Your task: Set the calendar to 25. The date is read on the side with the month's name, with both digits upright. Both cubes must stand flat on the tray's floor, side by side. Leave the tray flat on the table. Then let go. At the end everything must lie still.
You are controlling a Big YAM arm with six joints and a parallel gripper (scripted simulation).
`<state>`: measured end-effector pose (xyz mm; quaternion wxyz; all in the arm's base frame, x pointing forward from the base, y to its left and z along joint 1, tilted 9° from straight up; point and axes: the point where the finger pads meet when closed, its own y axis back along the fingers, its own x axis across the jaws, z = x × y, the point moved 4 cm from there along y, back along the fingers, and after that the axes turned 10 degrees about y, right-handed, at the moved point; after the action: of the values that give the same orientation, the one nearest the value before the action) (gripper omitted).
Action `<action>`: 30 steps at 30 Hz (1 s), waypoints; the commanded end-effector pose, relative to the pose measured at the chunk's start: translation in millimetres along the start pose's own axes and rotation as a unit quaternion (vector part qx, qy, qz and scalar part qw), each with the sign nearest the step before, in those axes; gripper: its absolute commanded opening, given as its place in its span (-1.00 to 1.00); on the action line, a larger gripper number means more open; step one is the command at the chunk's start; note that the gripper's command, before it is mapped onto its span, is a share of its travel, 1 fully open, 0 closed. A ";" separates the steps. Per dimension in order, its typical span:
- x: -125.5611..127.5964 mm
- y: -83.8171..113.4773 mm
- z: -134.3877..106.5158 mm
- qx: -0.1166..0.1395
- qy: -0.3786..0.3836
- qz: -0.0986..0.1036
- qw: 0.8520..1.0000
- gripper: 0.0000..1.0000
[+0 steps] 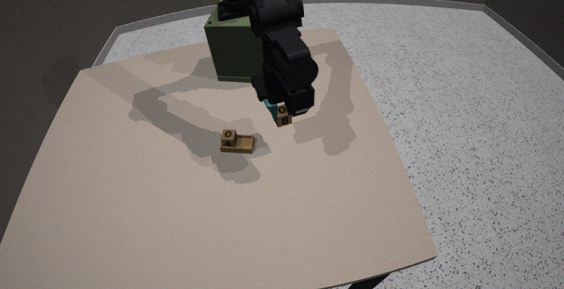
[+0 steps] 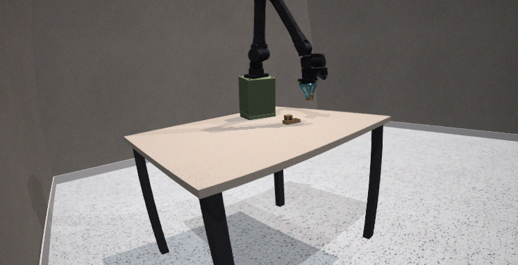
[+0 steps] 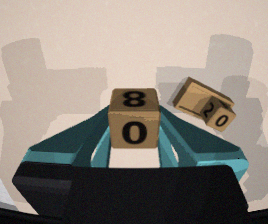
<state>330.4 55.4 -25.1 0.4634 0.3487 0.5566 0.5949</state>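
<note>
My gripper is shut on a wooden cube and holds it above the table, right of the tray in the top view. This cube shows 0 on top and 8 on the side facing that camera. The wooden tray stands flat on the table. The other cube stands at the tray's left end in the top view, with 0 on top; the wrist view also shows a 2 on it. The month's name is not readable.
The green base block carries the arm behind the tray. The other end of the tray, on the held cube's side, is empty. The table's right edge lies beyond the gripper in the top view.
</note>
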 end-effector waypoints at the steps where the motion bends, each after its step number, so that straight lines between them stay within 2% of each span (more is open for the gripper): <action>1: 3.6 -1.6 -0.7 0.010 0.001 0.001 1.000 -0.44; 9: 3.0 -0.3 1.7 0.005 0.002 0.000 1.000 -0.44; 13: -6.2 3.7 -3.7 0.002 0.020 -0.001 1.000 -0.44; 16: -13.5 6.8 -6.3 -0.001 0.069 0.000 0.998 -0.44; 19: -24.7 8.1 -13.5 0.000 0.146 0.000 0.989 -0.44; 24: -34.8 10.1 -16.8 -0.002 0.212 -0.001 0.977 -0.44; 26: -34.8 10.1 -16.8 -0.002 0.212 -0.001 0.977 -0.44; 29: -43.3 10.4 -26.6 0.001 0.279 0.001 0.960 -0.44; 30: -43.3 10.4 -26.6 0.001 0.280 0.001 0.960 -0.44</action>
<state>316.9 13.2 -22.1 0.3299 0.2164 0.6498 0.6497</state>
